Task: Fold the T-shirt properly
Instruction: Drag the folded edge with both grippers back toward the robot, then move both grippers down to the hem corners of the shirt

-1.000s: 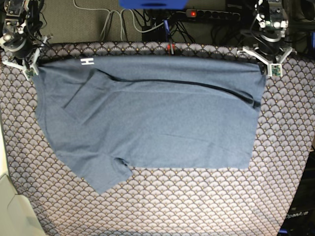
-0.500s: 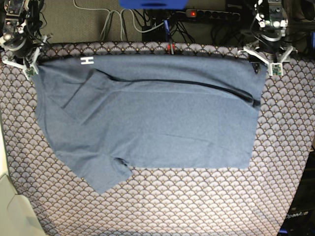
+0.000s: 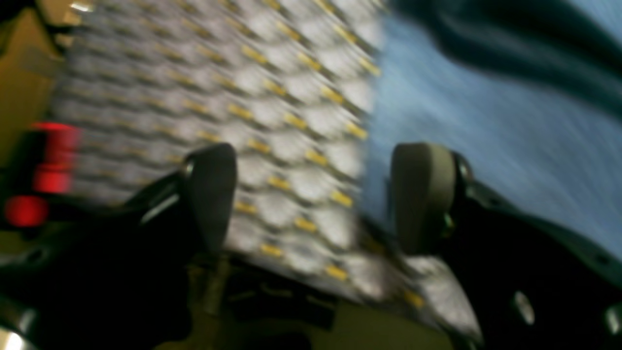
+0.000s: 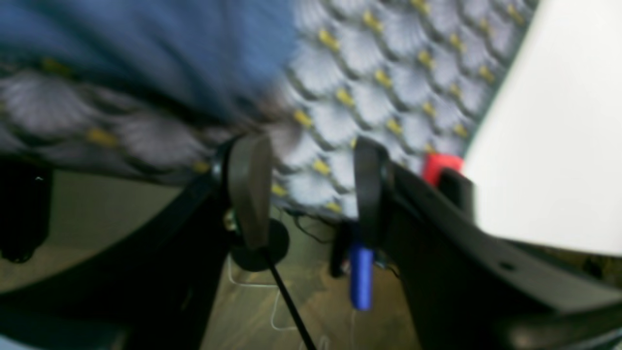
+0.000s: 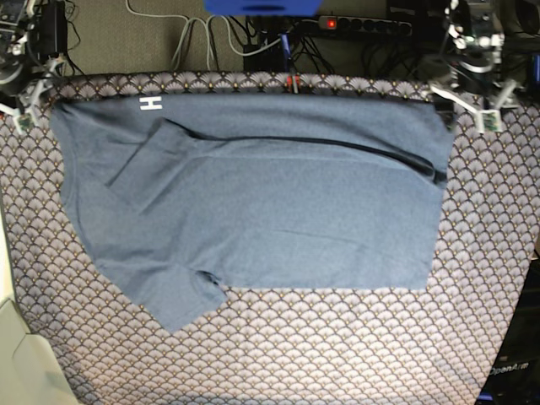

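Observation:
The slate-blue T-shirt (image 5: 270, 202) lies flat on the scallop-patterned tablecloth (image 5: 295, 354), folded over along a dark crease, with a white letter H (image 5: 149, 105) showing near its top left edge. My left gripper (image 5: 467, 103) hangs open and empty just beyond the shirt's top right corner. In the left wrist view it (image 3: 316, 194) is over the tablecloth with the shirt's edge (image 3: 486, 121) beside one finger. My right gripper (image 5: 24, 94) is open and empty off the top left corner. In the right wrist view it (image 4: 309, 189) is over the cloth's edge, with the shirt (image 4: 146, 43) off to one side.
A power strip with a red light (image 5: 331, 23) and cables (image 5: 202, 38) lie behind the table's far edge. A pale surface (image 5: 17, 363) sits at the bottom left corner. One sleeve (image 5: 152, 164) is folded onto the body. Another (image 5: 181, 299) sticks out at the lower left.
Both grippers have moved outward and away from the shirt's top corners. The top left corner now lies wider and flatter. The rest of the shirt has not moved.

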`<state>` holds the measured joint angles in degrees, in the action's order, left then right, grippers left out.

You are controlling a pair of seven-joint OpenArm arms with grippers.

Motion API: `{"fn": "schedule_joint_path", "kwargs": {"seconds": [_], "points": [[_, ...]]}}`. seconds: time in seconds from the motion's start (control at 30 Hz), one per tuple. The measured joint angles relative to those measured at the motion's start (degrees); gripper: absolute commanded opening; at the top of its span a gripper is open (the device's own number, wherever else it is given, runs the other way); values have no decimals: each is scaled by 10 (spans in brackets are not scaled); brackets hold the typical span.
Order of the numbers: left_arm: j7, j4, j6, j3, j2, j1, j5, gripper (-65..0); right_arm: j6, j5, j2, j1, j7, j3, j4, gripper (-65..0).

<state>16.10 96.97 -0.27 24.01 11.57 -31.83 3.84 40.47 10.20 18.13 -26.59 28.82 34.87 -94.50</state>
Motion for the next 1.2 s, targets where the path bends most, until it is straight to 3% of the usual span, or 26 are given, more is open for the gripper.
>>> {"fn": "schedule_joint_path", "kwargs": {"seconds": [0.33, 0.5, 0.63, 0.73, 0.97, 1.2], "points": [[2, 21, -3, 14, -9, 93, -1, -160, 0, 0, 7, 136, -2, -5, 1, -362], [3, -10, 2, -13, -5, 183, -7, -160, 2, 0, 20, 244, -2, -82, 37, -362], [68, -72, -8, -47, -9, 273, -4, -160, 1, 16, 22, 344, -2, -138, 132, -362], [80, -115, -2, -59, -7, 339, -6, -160, 1, 62, 19, 427, 1, -175, 231, -362], [76, -253, -6, -110, -4, 451, -5, -160, -2, 64, 18, 600, -9, -208, 466, -362], [72, -355, -1, -109, -5, 524, -8, -162, -2, 65, 21, 654, -102, -207, 586, -361]]}}
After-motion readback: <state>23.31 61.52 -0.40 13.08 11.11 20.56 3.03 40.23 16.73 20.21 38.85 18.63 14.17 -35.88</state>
